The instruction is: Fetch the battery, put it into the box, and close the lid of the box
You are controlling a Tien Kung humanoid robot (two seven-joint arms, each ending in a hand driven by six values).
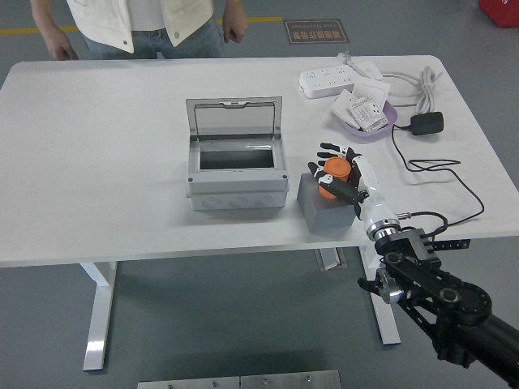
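An orange cylindrical battery (335, 174) stands on a grey block (323, 211) right of the box. My right hand (339, 175) reaches in from the lower right and has its black-tipped fingers curled around the battery. The grey box (237, 181) sits mid-table with its clear lid (234, 117) standing upright at the back and its inside showing dark. The left arm is out of the picture.
A purple dish (366, 121) of white packets, a white power strip (330, 79) and a black adapter (426, 123) with cables lie at the back right. A person (146, 23) in a white vest stands at the far side, hands hanging near the table's edge.
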